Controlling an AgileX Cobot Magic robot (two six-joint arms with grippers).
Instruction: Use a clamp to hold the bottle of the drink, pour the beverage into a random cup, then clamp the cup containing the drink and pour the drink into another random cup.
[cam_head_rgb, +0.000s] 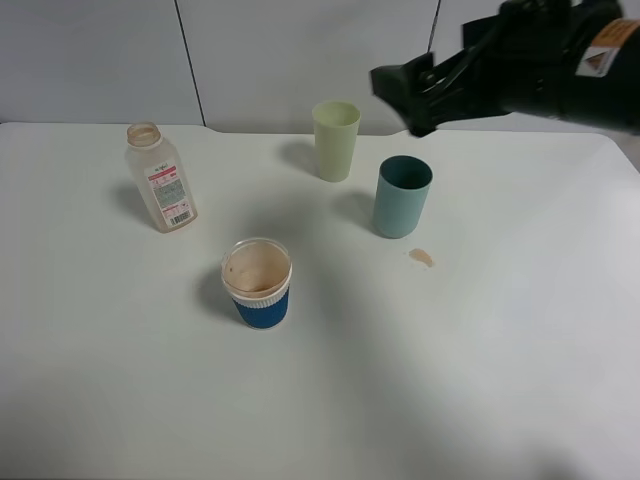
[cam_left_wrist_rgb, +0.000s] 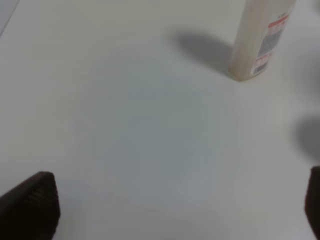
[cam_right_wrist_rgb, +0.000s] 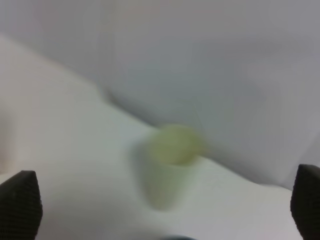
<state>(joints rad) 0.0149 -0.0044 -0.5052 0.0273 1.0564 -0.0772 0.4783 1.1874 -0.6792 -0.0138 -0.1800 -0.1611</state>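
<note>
On the white bench (cam_head_rgb: 120, 380), the bottle (cam_head_rgb: 160, 178) stands upright, left of and behind the blue-sleeved cup (cam_head_rgb: 258, 284), whose inside is stained brown. Behind that cup to its right stand a pale green cup (cam_head_rgb: 336, 140) and a teal cup (cam_head_rgb: 402, 196). The right claw (cam_head_rgb: 405, 95) hovers above the teal cup, fingers apart; the left claw (cam_left_wrist_rgb: 170, 210) is spread too.

The white desk (cam_head_rgb: 480, 380) is lit softly and evenly from above. Soft grey shadows are cast to the left of the bottle (cam_head_rgb: 160, 178) and the cups. The high view is sharp. The right wrist view is blurred, so the pale green cup (cam_right_wrist_rgb: 170, 162) looks smeared.
</note>
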